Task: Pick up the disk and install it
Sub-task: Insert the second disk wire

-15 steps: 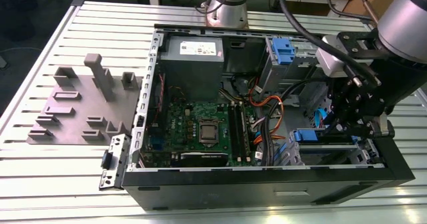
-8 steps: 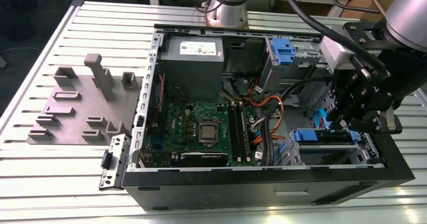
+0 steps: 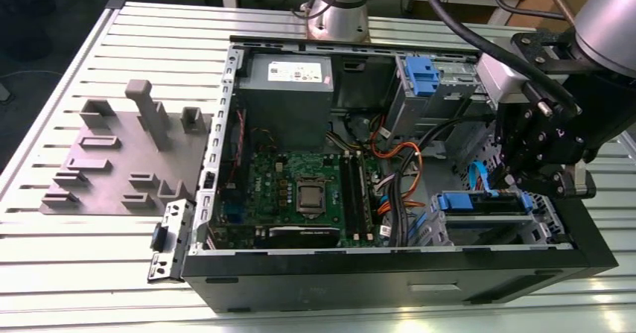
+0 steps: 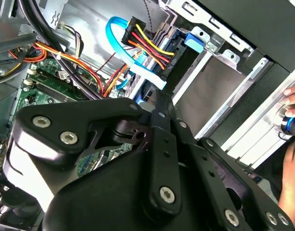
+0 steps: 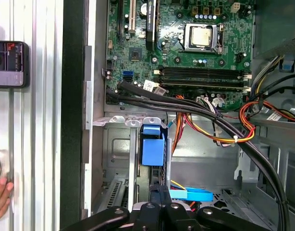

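Gripper (image 3: 532, 188) is hanging over the disk (image 3: 484, 202) inside the open computer case (image 3: 398, 266).
The disk is sitting in the drive cage (image 3: 537, 225) in the case's corner at the exterior view's lower right, with its blue end turned toward the case's interior. The gripper is reaching down inside the case over the disk's other end. Whether its jaws are clenched or released cannot be told, nor whether they are touching the disk. In the second wrist view a blue flat cable (image 4: 110, 32) and a black plug (image 4: 174, 57) with coloured wires are running into the case beside the cage. The motherboard (image 3: 298, 188) is lying across the case's middle. A person's hand (image 4: 290, 163) is resting just outside the case.
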Robot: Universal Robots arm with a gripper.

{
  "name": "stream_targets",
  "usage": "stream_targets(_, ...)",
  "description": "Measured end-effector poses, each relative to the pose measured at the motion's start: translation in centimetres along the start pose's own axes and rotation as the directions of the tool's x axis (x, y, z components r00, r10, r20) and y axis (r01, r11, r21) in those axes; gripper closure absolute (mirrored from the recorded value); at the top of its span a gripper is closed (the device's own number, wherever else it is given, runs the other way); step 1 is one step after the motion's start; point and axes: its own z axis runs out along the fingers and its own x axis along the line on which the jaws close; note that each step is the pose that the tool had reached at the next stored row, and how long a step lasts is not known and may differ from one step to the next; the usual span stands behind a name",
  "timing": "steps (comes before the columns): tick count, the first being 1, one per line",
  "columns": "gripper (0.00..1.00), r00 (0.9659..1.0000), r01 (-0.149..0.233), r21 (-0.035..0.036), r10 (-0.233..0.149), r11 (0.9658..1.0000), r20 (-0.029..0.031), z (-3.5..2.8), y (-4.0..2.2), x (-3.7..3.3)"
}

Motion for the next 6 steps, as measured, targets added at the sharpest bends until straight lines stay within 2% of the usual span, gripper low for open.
stream_targets(2, 0.89, 1.0000, 0.000, 0.0000, 0.000, 1.0000, 0.0001, 0.00, 0.00, 0.00)
stream_targets(4, 0.89, 1.0000, 0.000, 0.0001, 0.000, 1.0000, 0.0040, 0.00, 0.00, 0.00)
stream_targets(6, 0.89, 1.0000, 0.000, 0.0001, 0.000, 1.0000, 0.0041, 0.00, 0.00, 0.00)
